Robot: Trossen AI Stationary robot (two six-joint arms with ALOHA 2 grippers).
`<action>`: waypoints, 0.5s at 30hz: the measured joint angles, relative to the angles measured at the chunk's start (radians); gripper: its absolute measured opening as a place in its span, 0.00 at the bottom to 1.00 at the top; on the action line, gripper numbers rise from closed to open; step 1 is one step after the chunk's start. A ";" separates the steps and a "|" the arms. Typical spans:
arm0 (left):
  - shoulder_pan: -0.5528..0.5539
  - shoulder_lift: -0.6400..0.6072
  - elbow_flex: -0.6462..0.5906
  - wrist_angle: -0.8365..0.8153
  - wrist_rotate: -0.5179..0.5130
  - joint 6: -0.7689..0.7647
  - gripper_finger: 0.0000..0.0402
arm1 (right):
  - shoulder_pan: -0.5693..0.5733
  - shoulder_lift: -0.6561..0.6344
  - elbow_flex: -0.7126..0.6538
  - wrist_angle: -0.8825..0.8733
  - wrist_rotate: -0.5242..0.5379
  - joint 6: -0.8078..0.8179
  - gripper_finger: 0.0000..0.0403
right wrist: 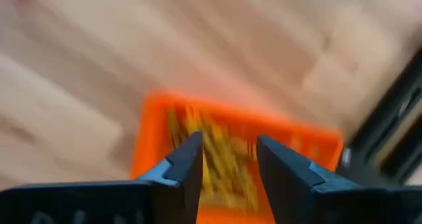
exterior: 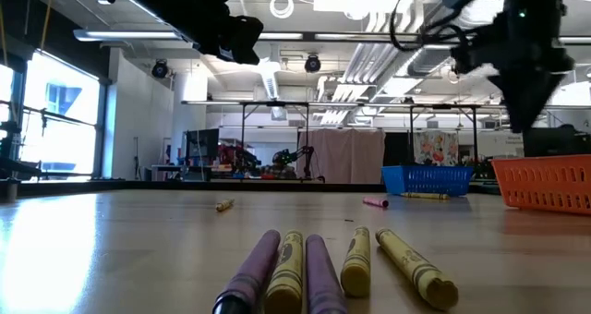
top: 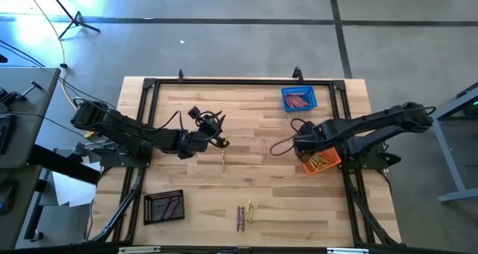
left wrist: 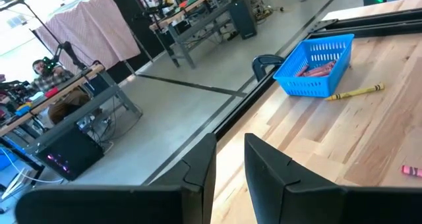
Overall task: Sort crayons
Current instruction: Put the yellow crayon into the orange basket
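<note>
Right gripper [top: 308, 151], fingers spread and empty, hangs over the orange basket [top: 323, 163]; a loose crayon [top: 264, 149] lies left of it at frame centre, long axis vertical; left gripper [top: 216, 140], fingers part-spread and empty.

The right gripper [right wrist: 227, 161] hangs over an orange basket [right wrist: 146, 128], its two dark fingers [right wrist: 184, 161] parted with nothing between them. Through that gap, at about 12 o'clock from the fingertips, yellow crayons [right wrist: 221, 161] lie heaped inside the basket. The basket sits on a pale wooden table [right wrist: 86, 53], with a black frame bar [right wrist: 389, 118] out at 3 o'clock.
</note>
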 joint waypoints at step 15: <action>0.024 0.000 0.000 -0.002 0.000 0.000 0.16 | -0.381 0.064 -0.123 0.520 0.138 -0.438 0.31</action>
